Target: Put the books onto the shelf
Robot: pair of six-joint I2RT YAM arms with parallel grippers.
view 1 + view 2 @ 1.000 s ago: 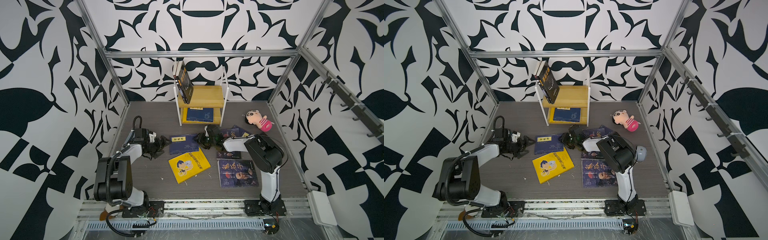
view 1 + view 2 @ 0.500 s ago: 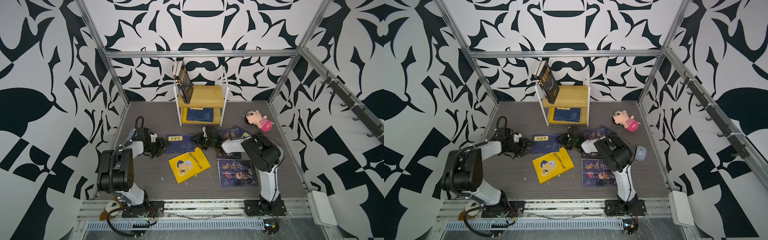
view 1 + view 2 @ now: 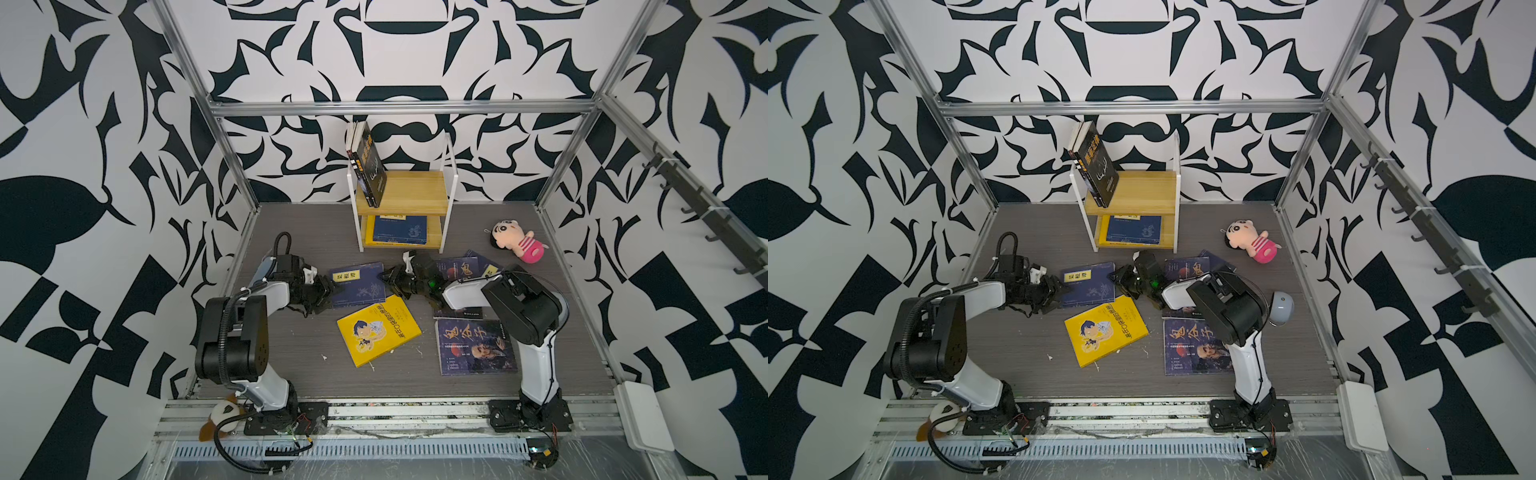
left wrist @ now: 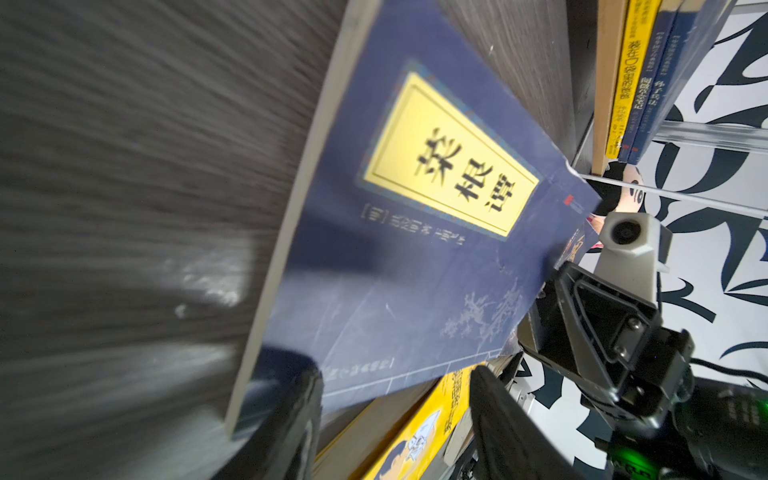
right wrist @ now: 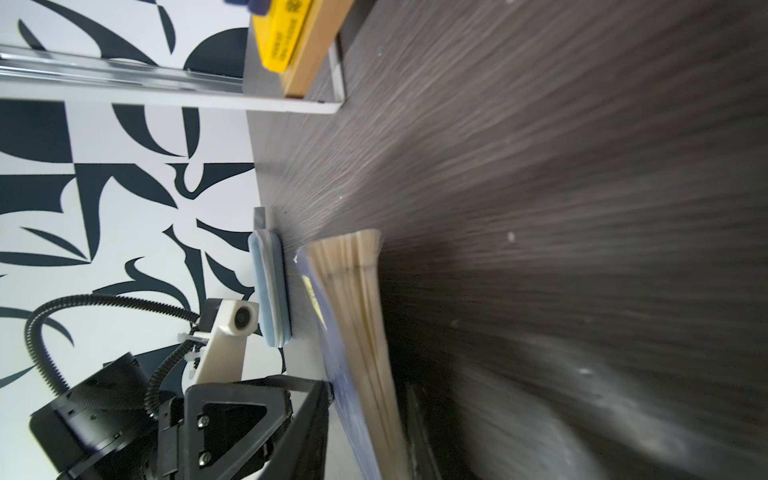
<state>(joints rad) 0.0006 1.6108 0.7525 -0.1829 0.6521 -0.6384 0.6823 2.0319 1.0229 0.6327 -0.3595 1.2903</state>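
The thin navy paperback with the yellow title label [image 3: 359,284] lies on the grey wood-grain desk [image 3: 307,361], in front of the small two-tier shelf of yellow boards on a white frame [image 3: 415,189]. The arms work it from opposite edges. The left claw [image 3: 328,291] sits at the book's left edge with its jaws spread partway. One finger [image 4: 286,415] overlaps the near corner, but nothing looks clamped. The right claw [image 3: 392,278] is at the other edge, where the right wrist view shows the pages fanning apart. Whether its jaws have bitten there, I cannot tell.

The step in hand seems to be getting a firm hold for the lift. The left claw is best used as a stop, so the book cannot slide. The right claw should reach deep enough to catch the cover and the whole page block, not a few loose leaves. The lift should go straight up, clear of the yellow cartoon-cover book [image 3: 378,328] at its corner. The free upper board, beside the leaning black books [image 3: 368,166], looks the easiest landing.
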